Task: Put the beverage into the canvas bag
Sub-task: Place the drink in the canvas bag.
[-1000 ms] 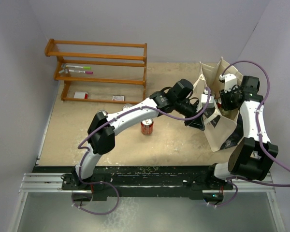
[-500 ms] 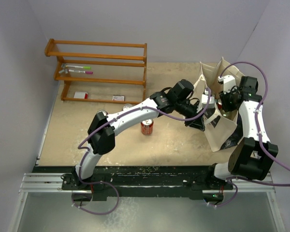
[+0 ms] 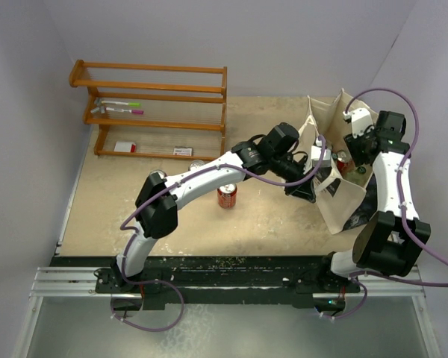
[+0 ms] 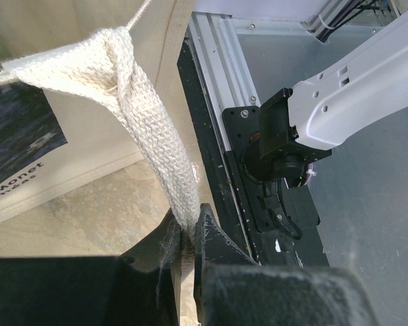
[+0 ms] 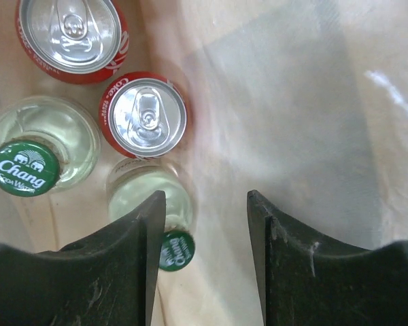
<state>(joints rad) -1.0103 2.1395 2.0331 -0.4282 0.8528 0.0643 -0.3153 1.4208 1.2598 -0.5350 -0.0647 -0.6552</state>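
While my left gripper (image 4: 183, 234) pinches the handle (image 4: 146, 129) of the "Monet" bag (image 4: 95, 153), my right gripper (image 5: 205, 204) hangs open, empty, over a "Chang" cap (image 5: 24, 168).

Cream canvas bag (image 3: 340, 210) with black-and-white print (image 4: 13, 136), red cans (image 5: 143, 117), green-capped bottles (image 5: 24, 168)

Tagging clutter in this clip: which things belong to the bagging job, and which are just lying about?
Job: canvas bag, its handle pinched by the left gripper, open right gripper above it, cans and bottles inside, red can on the table.
Lying about: wooden rack, markers on it, small cards.
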